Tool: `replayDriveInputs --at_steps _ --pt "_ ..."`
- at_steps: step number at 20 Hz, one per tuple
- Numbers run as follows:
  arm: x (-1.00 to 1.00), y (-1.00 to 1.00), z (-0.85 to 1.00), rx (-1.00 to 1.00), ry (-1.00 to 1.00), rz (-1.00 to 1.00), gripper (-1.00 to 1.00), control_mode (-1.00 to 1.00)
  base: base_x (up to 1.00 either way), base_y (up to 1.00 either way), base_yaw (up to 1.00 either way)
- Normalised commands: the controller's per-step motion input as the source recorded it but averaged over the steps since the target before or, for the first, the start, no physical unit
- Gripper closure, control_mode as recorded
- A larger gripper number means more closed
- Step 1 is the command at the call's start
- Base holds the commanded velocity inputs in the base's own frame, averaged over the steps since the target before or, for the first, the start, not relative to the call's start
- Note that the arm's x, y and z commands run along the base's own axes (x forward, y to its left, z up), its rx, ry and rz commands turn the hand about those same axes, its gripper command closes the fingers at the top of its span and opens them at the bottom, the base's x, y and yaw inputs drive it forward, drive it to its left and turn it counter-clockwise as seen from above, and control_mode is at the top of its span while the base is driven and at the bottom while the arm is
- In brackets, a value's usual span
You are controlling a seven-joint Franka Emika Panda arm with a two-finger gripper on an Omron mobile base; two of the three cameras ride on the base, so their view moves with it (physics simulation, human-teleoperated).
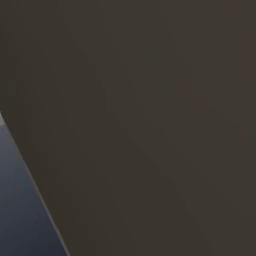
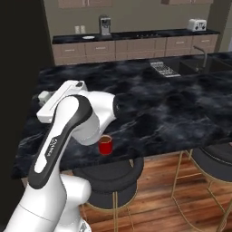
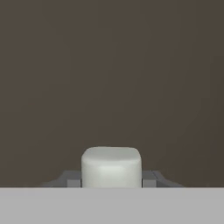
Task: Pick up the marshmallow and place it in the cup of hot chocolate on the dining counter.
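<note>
The marshmallow [image 3: 111, 165], an off-white soft-edged block, sits between the two dark fingertips [image 3: 72, 179] of my gripper [image 3: 111, 180], which is shut on it. Behind it the hand view faces a plain dark brown surface. The cup of hot chocolate [image 2: 105, 145], small and red with dark liquid inside, stands near the front edge of the black marble dining counter [image 2: 172, 108]. My white arm [image 2: 68, 127] bends over the counter's left end, just left of the cup, with its hand end [image 2: 44, 97] pointing left toward the dark wall.
Black bar stools [image 2: 108, 179] with gold legs stand under the counter's front edge over a wooden floor. A sink [image 2: 199, 63] is set in the counter's far right. The back counter carries a coffee machine [image 2: 105, 26] and a toaster [image 2: 197, 24]. A dark wall panel [image 2: 20, 68] rises at left.
</note>
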Motion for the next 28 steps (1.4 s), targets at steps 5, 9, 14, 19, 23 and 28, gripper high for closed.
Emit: replayDriveInputs --at_steps 5,9,14,19,23,28 --pt "0.0 0.0 0.0 0.0 0.0 0.0 1.0 1.0 0.67 -0.13 -0.3" --pt "0.0 0.0 0.0 0.0 0.0 0.0 1.0 1.0 0.35 0.0 -0.2" --pt "0.13 -0.06 -0.05 0.0 0.02 0.0 1.0 -1.0 0.2 -0.05 -0.02" --pt "0.63 -0.36 -0.49 0.0 0.13 0.03 1.0 -1.0 0.0 0.0 0.0" --pt "0.53 -0.16 -0.55 -0.01 0.11 0.06 1.0 -1.0 0.0 0.0 0.0" --pt "0.3 0.0 -0.66 -0.03 0.0 0.25 1.0 -1.0 0.0 0.0 0.0"
